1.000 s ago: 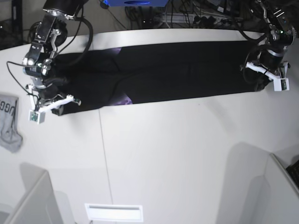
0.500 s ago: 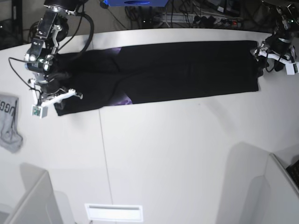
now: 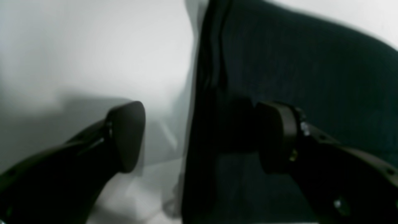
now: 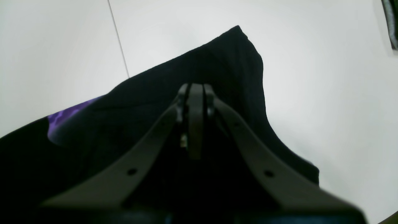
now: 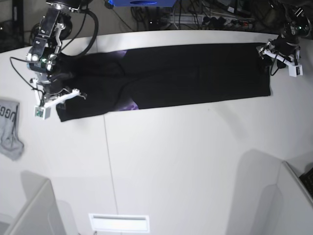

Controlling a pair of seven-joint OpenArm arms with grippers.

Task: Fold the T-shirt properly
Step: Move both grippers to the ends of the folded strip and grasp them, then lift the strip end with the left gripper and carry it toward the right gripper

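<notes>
The black T-shirt [image 5: 186, 73] lies as a long folded strip across the far part of the white table [image 5: 186, 161]. A bit of purple print [image 5: 129, 104] peeks out at its near edge. At the strip's left end my right gripper [image 5: 53, 100] is shut above the T-shirt. In the right wrist view its jaws [image 4: 196, 121] are pressed together, with the black T-shirt [image 4: 236, 71] lying under them. My left gripper [image 5: 274, 53] hovers open at the strip's far right corner. Its fingers [image 3: 127, 137] straddle the edge of the T-shirt [image 3: 311, 77] without gripping it.
A small grey cloth [image 5: 10, 128] with lettering lies at the table's left edge and also shows in the right wrist view as a grey cloth [image 4: 392, 25]. Cables and gear crowd the area behind the table. Grey panels [image 5: 29, 210] rise at the near corners.
My left gripper opened above the shirt's right end and moved toward the far right corner. My right gripper shifted slightly farther away, staying shut.
</notes>
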